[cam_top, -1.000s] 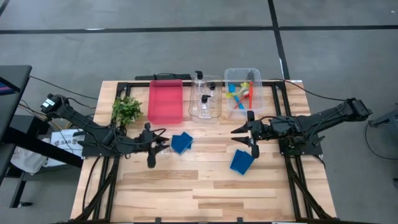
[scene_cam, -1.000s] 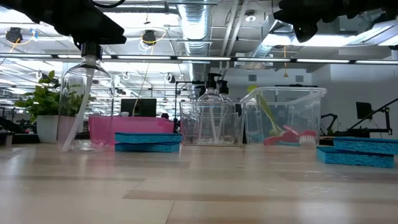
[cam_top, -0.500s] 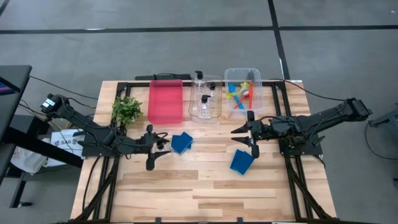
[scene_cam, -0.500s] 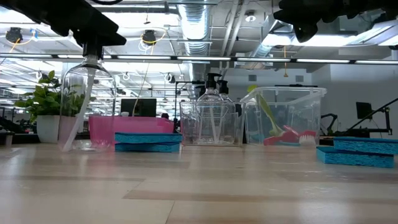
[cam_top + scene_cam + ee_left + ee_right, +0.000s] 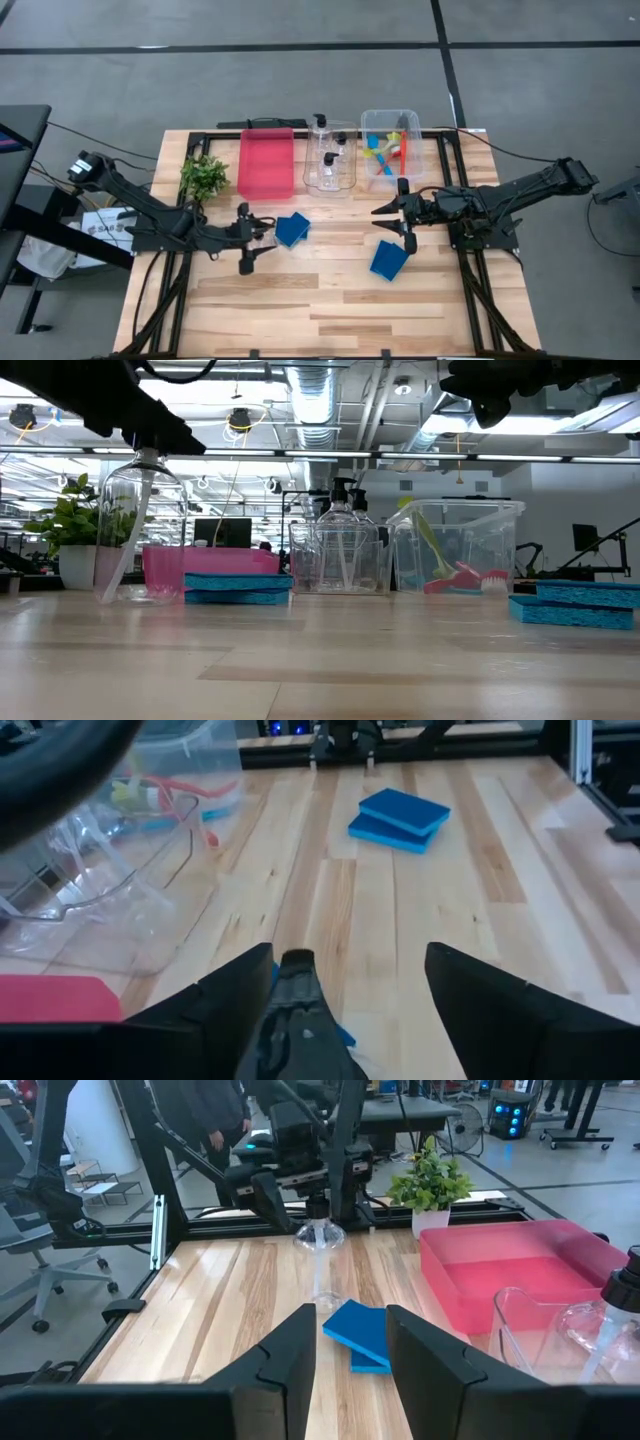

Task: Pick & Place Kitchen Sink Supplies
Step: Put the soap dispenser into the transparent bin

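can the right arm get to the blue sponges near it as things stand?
Probably yes. The right gripper hangs just beside those blue sponges, with bare table around them and nothing on top; the clear bins stand farther back.

Robotics lab, exposed ceiling ducts, black stands (another rig), office chair, wooden table

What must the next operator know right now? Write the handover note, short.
Left gripper: fingers open, around the pump top of a loose clear bottle, which stands upright on the table beside one stacked pair of blue sponges.
Right gripper: open, holding nothing, hovering between the brush bin and the second pair of sponges.
Done: brushes in their bin, other bottles in the middle bin.
Left: the loose bottle and both pairs of sponges are still on the table.
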